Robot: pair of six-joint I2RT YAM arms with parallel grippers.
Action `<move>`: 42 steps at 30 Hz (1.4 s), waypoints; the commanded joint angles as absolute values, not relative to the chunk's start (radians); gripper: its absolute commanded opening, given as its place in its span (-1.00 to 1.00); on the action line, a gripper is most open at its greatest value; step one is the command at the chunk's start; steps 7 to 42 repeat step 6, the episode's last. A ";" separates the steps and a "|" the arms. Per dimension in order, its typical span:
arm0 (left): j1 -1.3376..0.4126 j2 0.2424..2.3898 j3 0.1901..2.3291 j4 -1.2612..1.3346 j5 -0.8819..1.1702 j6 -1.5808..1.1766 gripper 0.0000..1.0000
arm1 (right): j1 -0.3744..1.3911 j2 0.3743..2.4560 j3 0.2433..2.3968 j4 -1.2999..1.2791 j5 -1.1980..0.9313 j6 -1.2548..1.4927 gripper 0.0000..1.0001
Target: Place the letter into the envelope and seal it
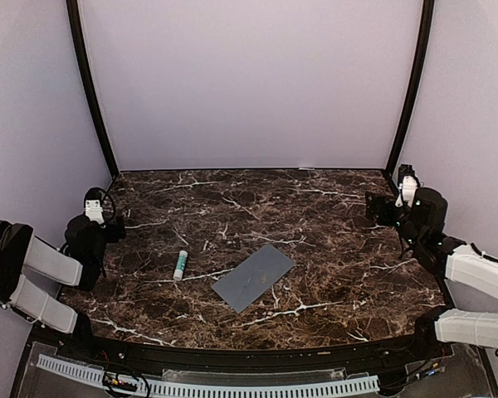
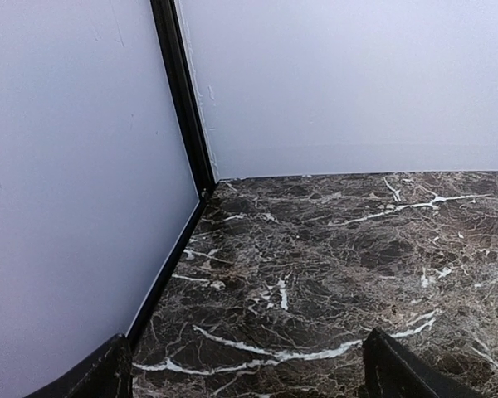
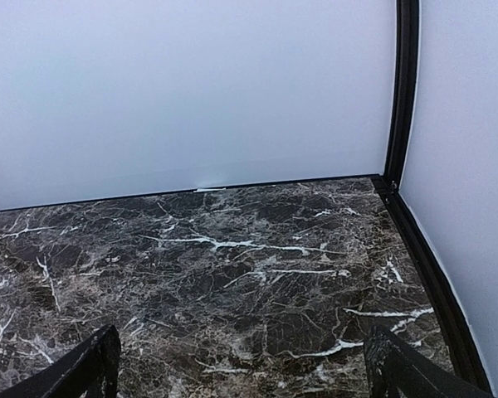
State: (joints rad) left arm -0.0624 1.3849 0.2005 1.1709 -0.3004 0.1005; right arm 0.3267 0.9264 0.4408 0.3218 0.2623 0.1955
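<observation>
The grey-blue envelope (image 1: 253,276) lies flat and slanted on the marble table (image 1: 315,249), near the front middle. No flap stands up from it. The cream-white letter is not in view in any frame. My left gripper (image 1: 114,225) rests at the table's left edge, open and empty; its wrist view shows the left gripper (image 2: 247,352) with its fingers (image 2: 108,373) wide apart over bare marble. My right gripper (image 1: 373,208) rests at the right edge, open and empty; its wrist view shows the right gripper (image 3: 241,348) with its fingers (image 3: 398,365) wide apart. Both are far from the envelope.
A small white-and-green glue stick (image 1: 181,264) lies left of the envelope. Pale walls with black corner posts (image 1: 90,91) close the table at the back and sides. The left wrist view faces the back left corner (image 2: 206,186), the right wrist view the back right corner (image 3: 388,181).
</observation>
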 commanded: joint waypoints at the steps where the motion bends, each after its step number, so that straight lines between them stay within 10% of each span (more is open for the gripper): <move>1: -0.056 1.361 0.185 1.239 -0.286 0.090 0.91 | 0.322 0.908 0.432 0.355 0.229 0.191 0.97; 42: -0.057 1.344 0.178 1.236 -0.283 0.077 0.89 | 0.322 0.895 0.431 0.352 0.231 0.190 0.97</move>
